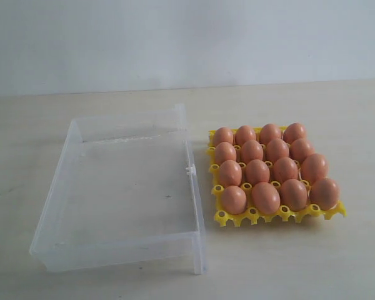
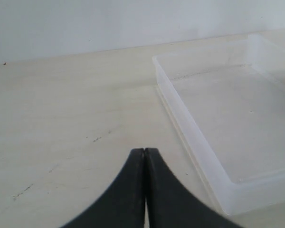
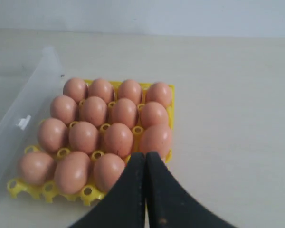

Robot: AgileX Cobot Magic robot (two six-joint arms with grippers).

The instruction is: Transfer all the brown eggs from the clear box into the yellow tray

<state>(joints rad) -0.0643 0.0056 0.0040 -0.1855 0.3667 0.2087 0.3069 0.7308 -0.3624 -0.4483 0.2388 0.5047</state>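
- Ext. view: clear box (image 1: 112, 253) on table (image 1: 300, 269), left side, clasp wall facing yellow tray (image 1: 262, 215).
- Tray sits just beside box on its right; can't tell if the two touch.
- Brown eggs (image 1: 257, 171): sixteen counted, all seated in tray cups, 4 rows x 4.
- Neither claw identifiable in this view.
- L wrist view: left claw (image 2: 144, 152) fully closed, tips pressed together, nothing gripped.
- It hangs above bare table (image 2: 76, 118), near a corner of clear box (image 2: 190, 137), apart from it.
- R wrist view: right claw (image 3: 145, 156) fully closed, tips together, nothing gripped.
- It is just short of yellow tray (image 3: 47, 190), at near-row end.
- Brown eggs (image 3: 85, 137) fill the tray; one near-corner cup hidden behind claw.
- Clear box (image 3: 19, 118) wall w/ clasp runs along tray's left side.
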